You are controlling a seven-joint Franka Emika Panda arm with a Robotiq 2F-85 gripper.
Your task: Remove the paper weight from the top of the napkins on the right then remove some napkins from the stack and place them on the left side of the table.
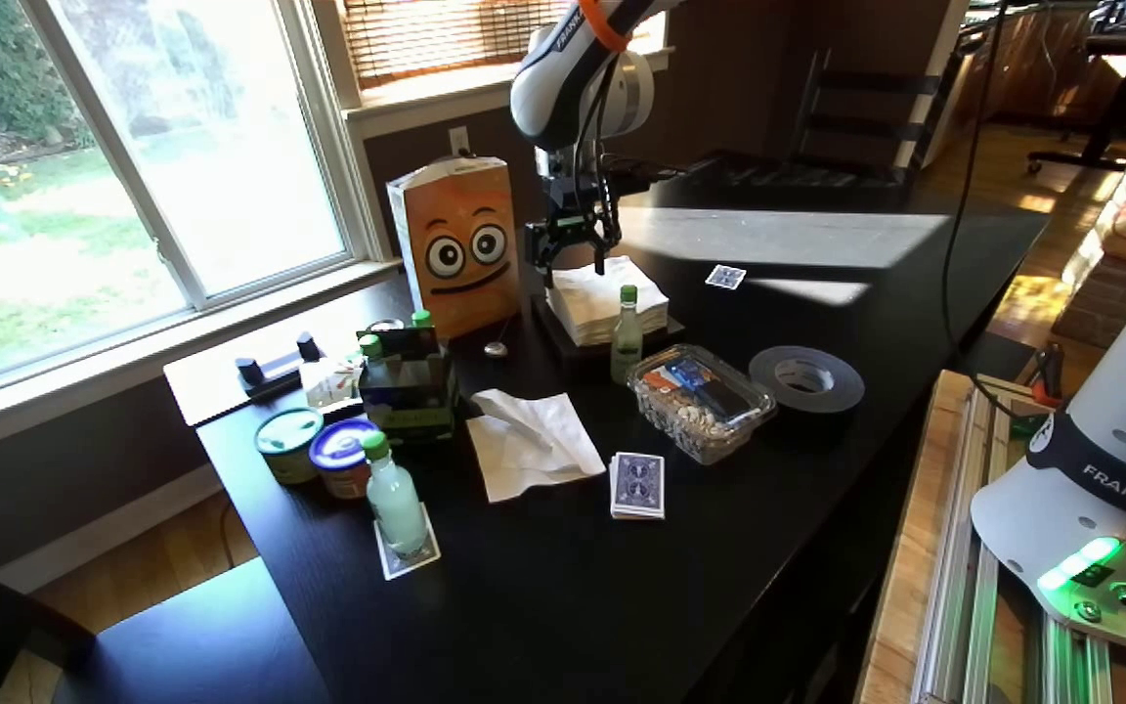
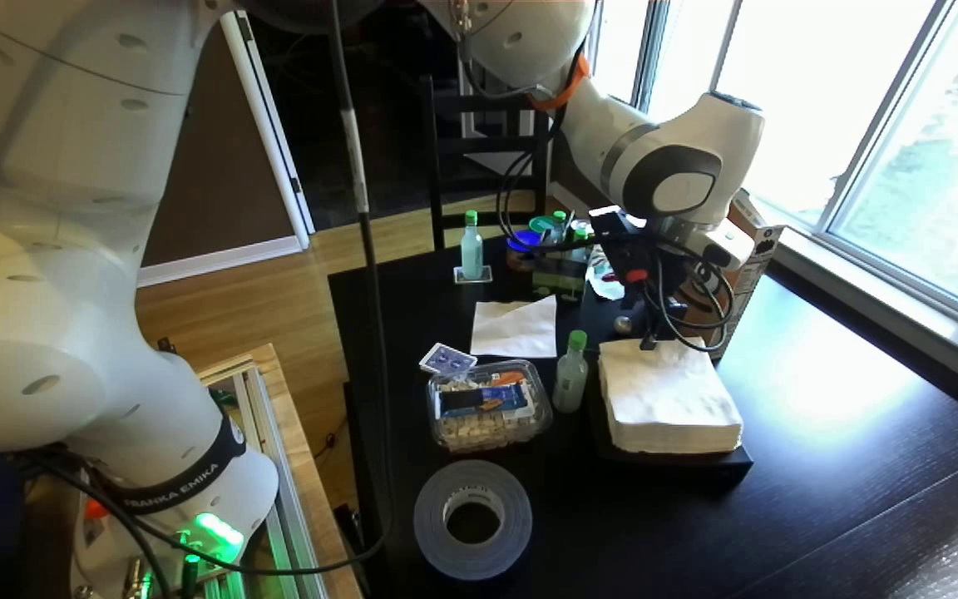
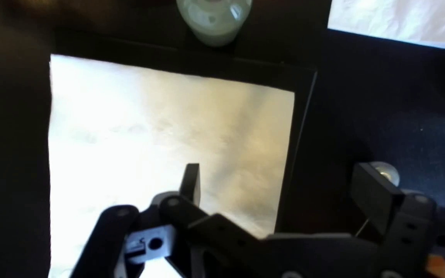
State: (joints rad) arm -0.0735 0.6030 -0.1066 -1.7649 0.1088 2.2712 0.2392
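So my gripper hangs right over the napkin stack, fingers spread wide. In the wrist view one finger sits above the napkins, its partner out past the stack's edge; whether either touches, I can't tell from here. The napkins lie in a neat square pile on a black base, and under that, the glossy black table. Just beside the stack I see a small shiny knob, likely the paper weight, with a thin rod by it. Right there beside the stack too: a green-capped bottle, upright, and an orange box with a grinning face.

Moving out, near the stack, a clear plastic tub: pale chunks inside, a blue packet lying over them. A tape roll lies flat, farther from the stack than that tub. A loose white sheet, partly folded, is near the stack; the card deck is farther off, a single card closer in.

Well apart from the stack, a green bottle carrier, green-capped bottles standing in it. Farther still, two tubs wearing a green lid and a purple lid, their insides hidden from me. Well apart too, one more bottle stands on a card.
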